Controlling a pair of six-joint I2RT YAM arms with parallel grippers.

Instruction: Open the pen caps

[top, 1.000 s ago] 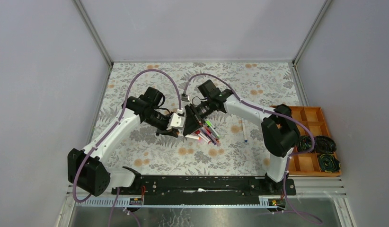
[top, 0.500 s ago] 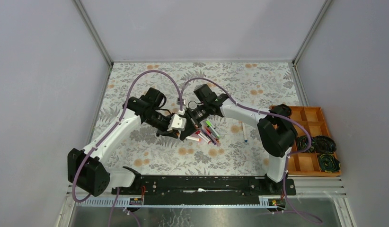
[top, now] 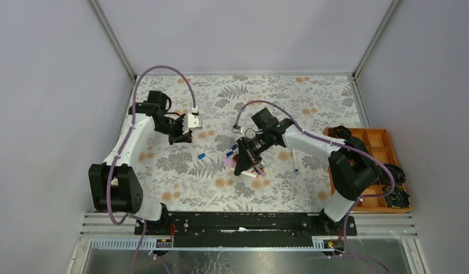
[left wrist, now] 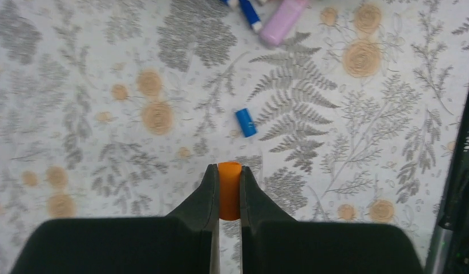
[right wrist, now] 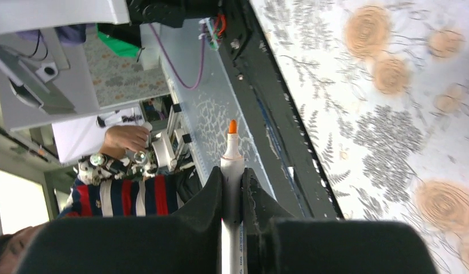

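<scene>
My left gripper [left wrist: 227, 171] is shut on an orange pen cap [left wrist: 229, 191] and holds it above the flowered table, a little left of centre in the top view [top: 181, 137]. A loose blue cap [left wrist: 246, 122] lies on the cloth ahead of it, also in the top view [top: 202, 154]. My right gripper [right wrist: 232, 174] is shut on a white pen [right wrist: 231, 188] whose bare orange tip [right wrist: 233, 125] points away. In the top view the right gripper [top: 242, 168] hangs over the pile of pens [top: 256, 167]. A pink barrel [left wrist: 282, 20] and a blue-tipped pen [left wrist: 250, 9] lie at the left wrist view's top edge.
A single pen [top: 295, 160] lies right of the pile. An orange compartment tray [top: 374, 140] with coiled black items stands at the table's right edge. The black rail [top: 243, 220] runs along the near edge. A person shows beyond the table in the right wrist view [right wrist: 115, 165].
The two grippers were together at the centre and have pulled apart. The left arm moved a little left and back with the orange cap. The right gripper moved down over the pile with the uncapped pen.
</scene>
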